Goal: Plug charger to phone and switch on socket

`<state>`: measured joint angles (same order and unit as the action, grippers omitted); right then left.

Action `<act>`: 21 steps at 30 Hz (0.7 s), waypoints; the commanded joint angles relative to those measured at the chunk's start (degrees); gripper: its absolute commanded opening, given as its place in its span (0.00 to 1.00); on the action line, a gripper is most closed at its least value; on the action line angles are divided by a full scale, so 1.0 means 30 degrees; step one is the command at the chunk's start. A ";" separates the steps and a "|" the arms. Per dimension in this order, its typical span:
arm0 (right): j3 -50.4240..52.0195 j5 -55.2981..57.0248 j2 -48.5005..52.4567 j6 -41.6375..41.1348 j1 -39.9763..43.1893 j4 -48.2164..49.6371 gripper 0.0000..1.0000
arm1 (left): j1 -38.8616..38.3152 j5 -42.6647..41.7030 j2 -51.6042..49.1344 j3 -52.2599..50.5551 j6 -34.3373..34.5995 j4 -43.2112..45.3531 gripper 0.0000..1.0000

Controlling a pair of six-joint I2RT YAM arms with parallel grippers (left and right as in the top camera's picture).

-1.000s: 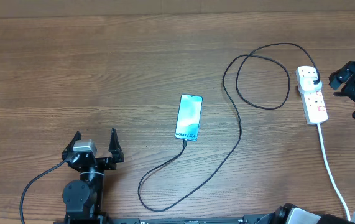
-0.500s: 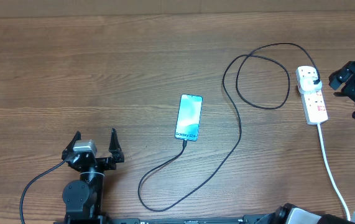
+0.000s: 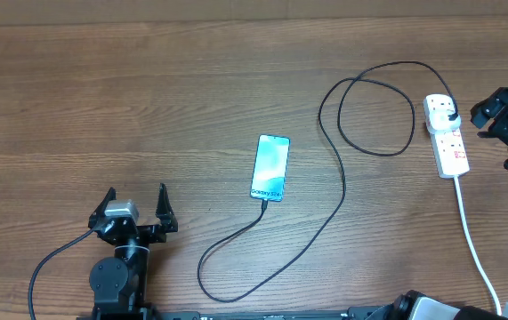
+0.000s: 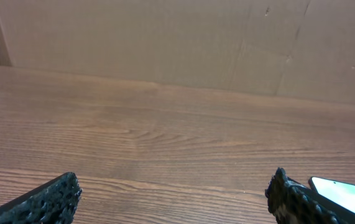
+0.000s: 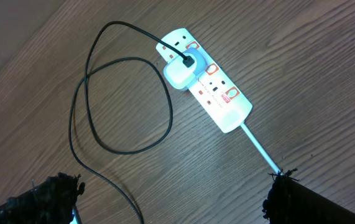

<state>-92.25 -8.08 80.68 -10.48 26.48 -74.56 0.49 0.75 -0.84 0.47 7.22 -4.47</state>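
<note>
The phone [image 3: 270, 168] lies flat mid-table with its screen lit; its corner shows in the left wrist view [image 4: 345, 196]. The black charger cable [image 3: 342, 182] has its tip at the phone's near end [image 3: 264, 201]. It loops across the table to a white adapter [image 3: 445, 110] plugged into the white socket strip [image 3: 452, 147]. The right wrist view shows the strip [image 5: 217, 93], the adapter [image 5: 178, 74] and the cable loop [image 5: 84, 106]. My left gripper [image 3: 135, 209] is open and empty, left of the phone. My right gripper [image 3: 501, 111] is open and empty, just right of the strip.
The strip's white cord [image 3: 476, 249] runs toward the front right edge. A cable loop [image 3: 209, 276] lies near the front edge between the arms. A cardboard wall [image 4: 177, 43] stands behind the wooden table.
</note>
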 commanded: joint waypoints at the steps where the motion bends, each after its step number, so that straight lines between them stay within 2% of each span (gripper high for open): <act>1: -0.0379 0.0175 -0.0102 0.0000 -0.0058 0.0102 1.00 | 0.0117 0.0240 0.0197 -0.0066 -0.0415 0.0015 0.99; 13: -0.0379 0.0182 -0.0146 0.0000 -0.0058 0.0102 1.00 | 0.0117 0.0240 0.0197 -0.0066 -0.0415 0.0015 0.99; 21: 0.0692 -0.1224 -0.1056 -0.0007 -0.0984 0.3359 1.00 | 0.0117 0.0240 0.0197 -0.0066 -0.0415 0.0015 0.99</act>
<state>-91.79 -9.17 80.36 -10.48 25.54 -66.87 0.49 0.75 -0.84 0.47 7.05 -4.47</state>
